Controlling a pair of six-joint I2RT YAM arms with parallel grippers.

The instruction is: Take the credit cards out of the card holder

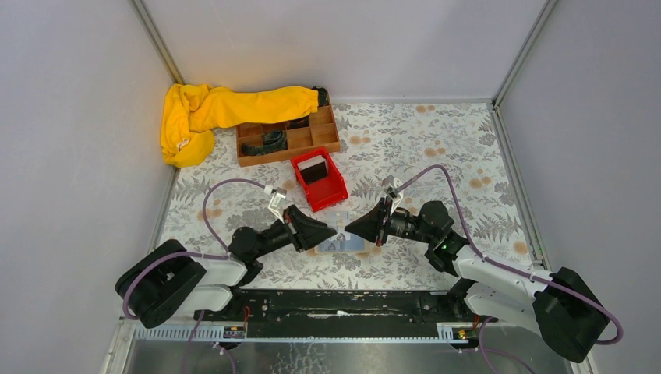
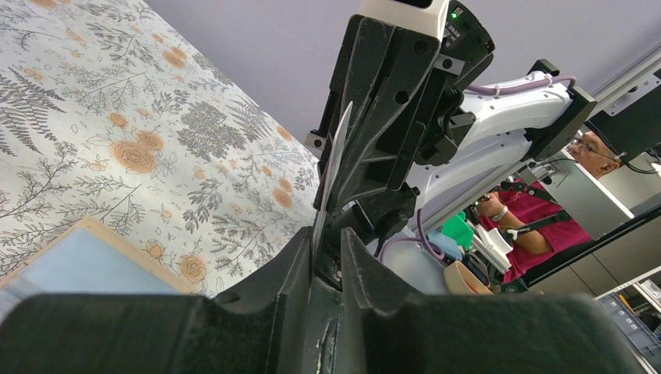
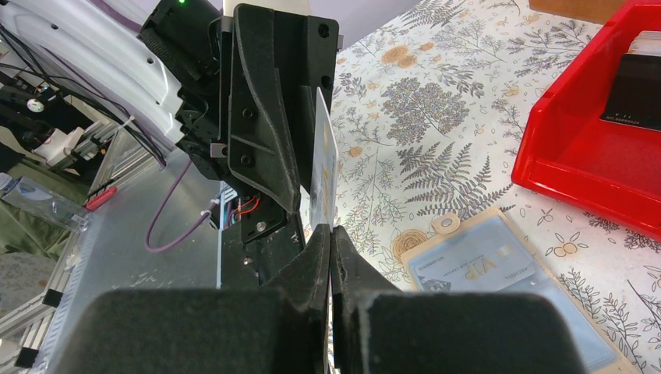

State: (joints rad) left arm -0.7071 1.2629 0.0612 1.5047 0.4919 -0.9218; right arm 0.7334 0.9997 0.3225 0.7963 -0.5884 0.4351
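right gripper (image 3: 330, 234) clenched on upright whitish card (image 3: 323, 167) | left gripper (image 2: 327, 253) fingers slightly apart around its edge | both raised, tip-to-tip over card holder (image 1: 343, 243) | red bin (image 1: 318, 181) near behind

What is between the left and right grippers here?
A whitish credit card, standing on edge; the right gripper is pinched on it, facing the left gripper. Both wrist views show it.
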